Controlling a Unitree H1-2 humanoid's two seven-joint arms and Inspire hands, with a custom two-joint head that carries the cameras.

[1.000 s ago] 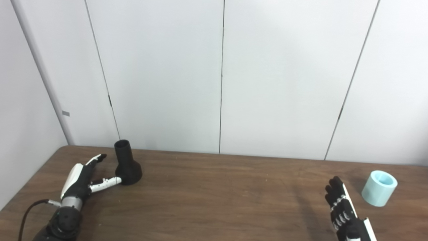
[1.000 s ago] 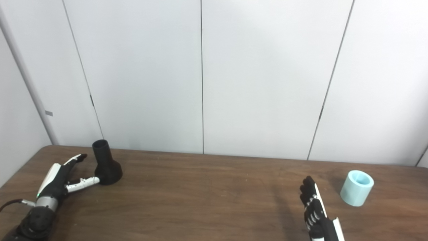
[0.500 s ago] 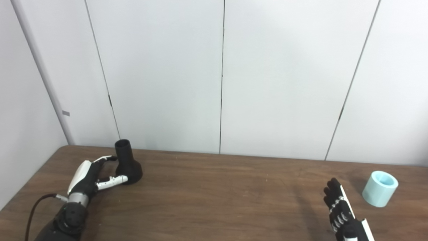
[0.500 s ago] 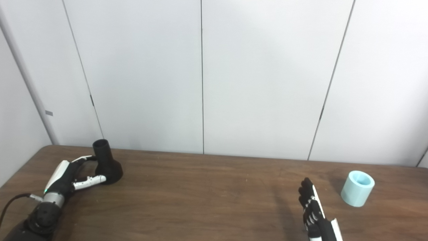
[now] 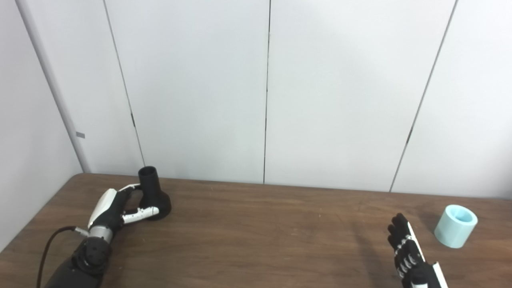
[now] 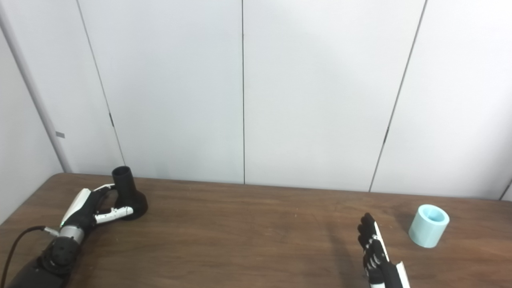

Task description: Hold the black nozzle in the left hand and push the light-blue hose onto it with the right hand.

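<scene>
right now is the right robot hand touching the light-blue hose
No, the right robot hand hovers apart from the light-blue cylindrical hose.

A dark brown wooden table with a visible grain filled the lower part of both views, its far edge meeting a white panelled wall. Near the far left corner a black nozzle stood upright on its wide flared base, narrow open neck pointing up. Near the far right corner, well apart from it, a short light-blue hose piece stood on one end, tilted a little, its open mouth facing up. Between these two the wood lay bare along the far edge and through the middle of the table.
</scene>
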